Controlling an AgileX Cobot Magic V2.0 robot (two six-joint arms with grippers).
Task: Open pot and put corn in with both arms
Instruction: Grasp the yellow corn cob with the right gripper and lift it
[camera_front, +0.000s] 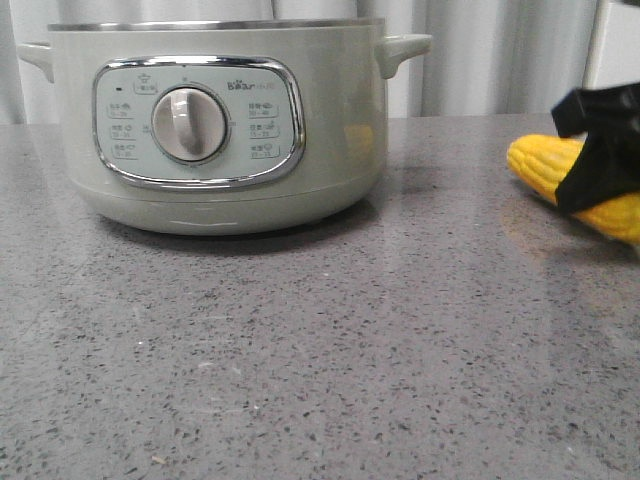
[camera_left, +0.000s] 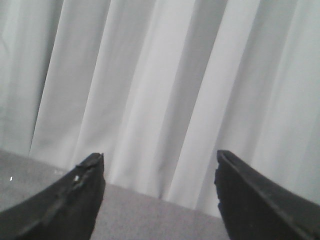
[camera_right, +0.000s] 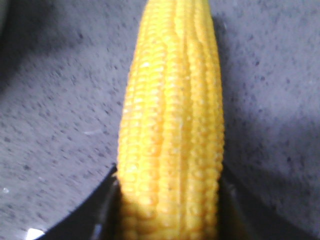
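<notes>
There it was, the pot, big and sage-green, parked on the speckled grey counter over at about ten o'clock in the front view, its chrome-framed panel and grey dial facing the camera, side handles poking out at either end and a steel rim running across the top edge. Whether anything covered it, I could not tell from that low angle. And off at three o'clock, well apart from the pot, lay the corn, bright yellow, stretched along the counter with its near end toward the pot and its far end running out of frame. My right claw was on it: black fingers straddled the cob around its middle, one on each flank, and from my right wrist camera the corn filled the view, rows of kernels running straight away from me, with my dark fingers pressed up against both sides at the base. Closed in on the cob, then, a snug hold, and the cob looked to be down at counter level, though I could not say for sure that it rested there. My left claw was elsewhere entirely: fingers spread wide, nothing between them, pointed at the pale pleated curtain with a strip of grey counter below.
</notes>
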